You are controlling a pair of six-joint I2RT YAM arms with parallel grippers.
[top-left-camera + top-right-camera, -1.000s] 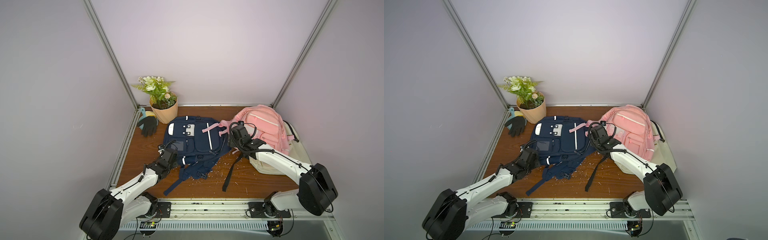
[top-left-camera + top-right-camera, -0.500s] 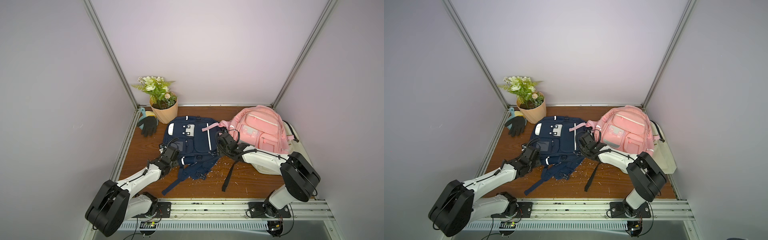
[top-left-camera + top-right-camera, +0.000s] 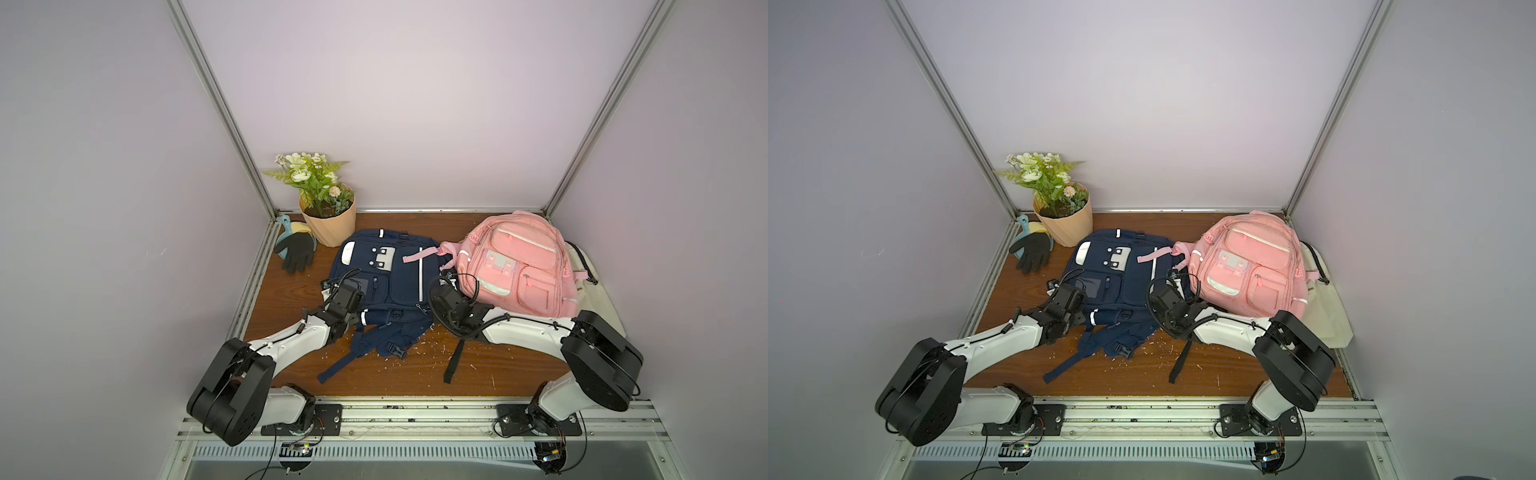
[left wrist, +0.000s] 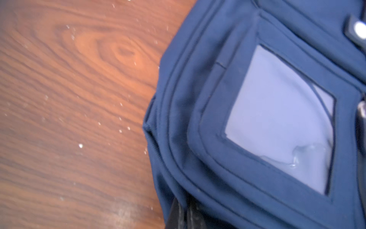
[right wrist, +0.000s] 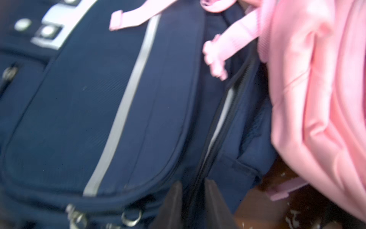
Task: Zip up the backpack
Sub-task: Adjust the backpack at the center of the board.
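The navy backpack (image 3: 386, 286) lies flat on the table (image 3: 291, 299). Its side zipper (image 5: 218, 123) runs out from between the fingers of my right gripper (image 5: 193, 206), which sit narrow astride it. Whether they have the pull I can't tell. My left gripper (image 4: 183, 215) is clamped on the corner seam, bracing the bag, I judge. The pink backpack (image 5: 316, 99) crowds just beside the right fingers.

On the wooden table (image 4: 69, 99), left gripper (image 4: 185, 213) pinches navy backpack (image 4: 198, 103) edge.
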